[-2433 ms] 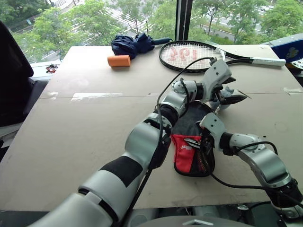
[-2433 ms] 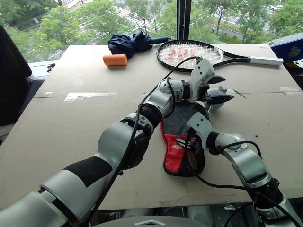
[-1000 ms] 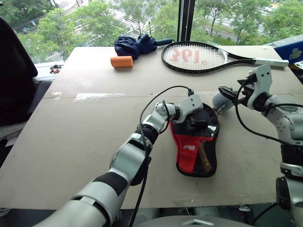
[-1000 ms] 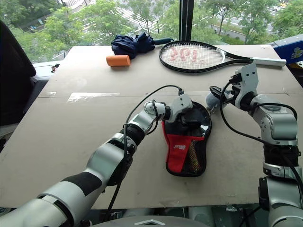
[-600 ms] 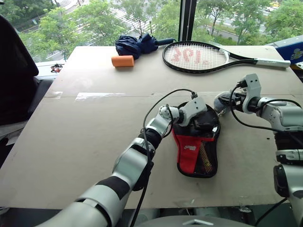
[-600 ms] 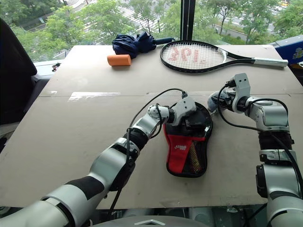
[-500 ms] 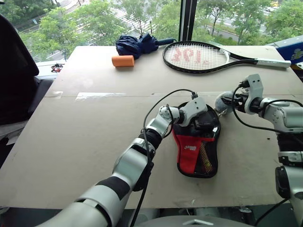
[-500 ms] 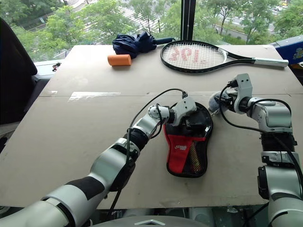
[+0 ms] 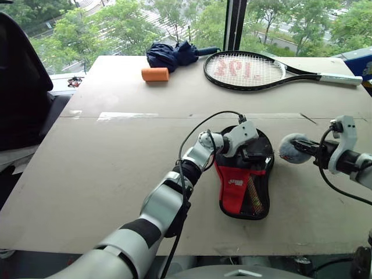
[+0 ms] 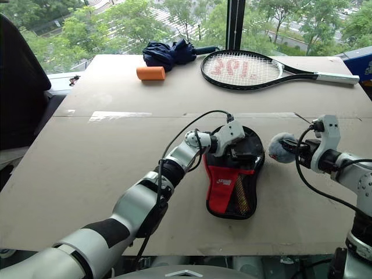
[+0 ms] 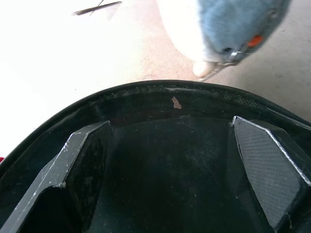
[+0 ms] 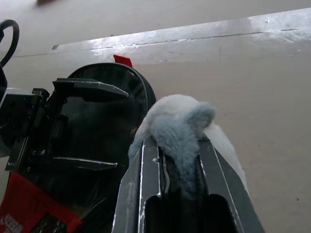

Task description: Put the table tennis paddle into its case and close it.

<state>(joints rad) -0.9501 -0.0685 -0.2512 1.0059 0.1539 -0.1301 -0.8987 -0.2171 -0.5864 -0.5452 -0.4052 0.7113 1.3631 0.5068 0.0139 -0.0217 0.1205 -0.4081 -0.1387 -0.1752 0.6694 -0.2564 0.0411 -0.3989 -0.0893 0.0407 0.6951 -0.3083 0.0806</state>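
The black and red case (image 9: 233,192) lies open on the table, round end away from me. At its narrow end, under black mesh beside the red flap, a pale wooden strip (image 9: 254,196) looks like the table tennis paddle's handle; the rest of the paddle is hidden. My left gripper (image 9: 251,154) is open, its fingers (image 11: 82,165) spread wide on the black round part. To the right of the case my right gripper (image 9: 303,149) is shut on a grey fluffy ball (image 12: 170,119) held just above the table. I cannot tell whether the ball is tied to the case.
A large strung tennis racket (image 9: 247,70), an orange cylinder (image 9: 154,74) and a folded dark blue umbrella (image 9: 174,53) lie along the far edge of the brown table (image 9: 116,163). A black chair back (image 9: 23,87) stands at the left, a blue box (image 9: 363,58) at the far right.
My right gripper has shut on the grey fluffy ball and drawn back toward me and to the right with it. The left gripper has stayed on the case.
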